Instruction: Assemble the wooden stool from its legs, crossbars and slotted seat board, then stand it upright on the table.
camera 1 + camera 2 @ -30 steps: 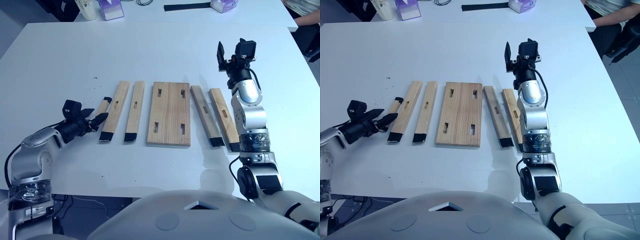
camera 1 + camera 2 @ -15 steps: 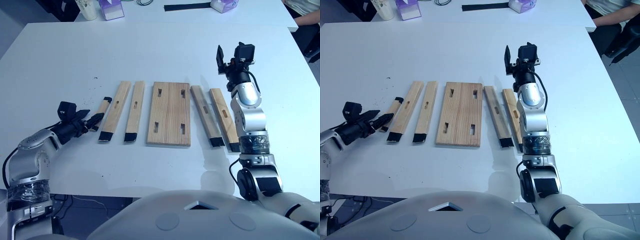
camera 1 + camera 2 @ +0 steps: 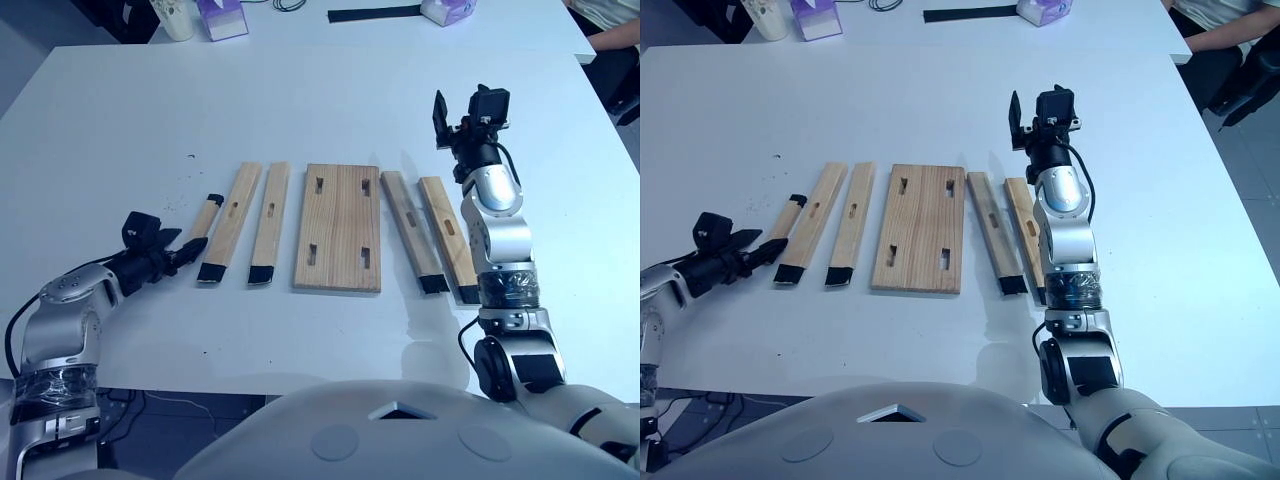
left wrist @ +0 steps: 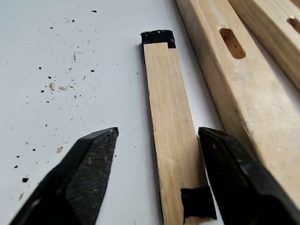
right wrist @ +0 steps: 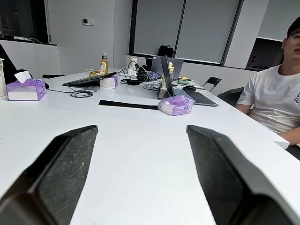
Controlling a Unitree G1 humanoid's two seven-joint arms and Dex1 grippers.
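Observation:
The slotted seat board lies flat in the middle of the white table. Two slotted legs lie to its left and two more to its right. At the far left lies a short crossbar with black ends. My left gripper is low at the crossbar's near end and open, its black fingers either side of the crossbar without closing on it. My right gripper is held up beyond the right legs, open and holding nothing, its fingers pointing across the table.
Wood crumbs dot the table left of the crossbar. Along the far edge stand two tissue boxes, a cup and a black strip. Bare tabletop stretches beyond the parts.
My left gripper has drawn back a little toward the table's near edge, to the crossbar's near end. The right arm shifted only slightly.

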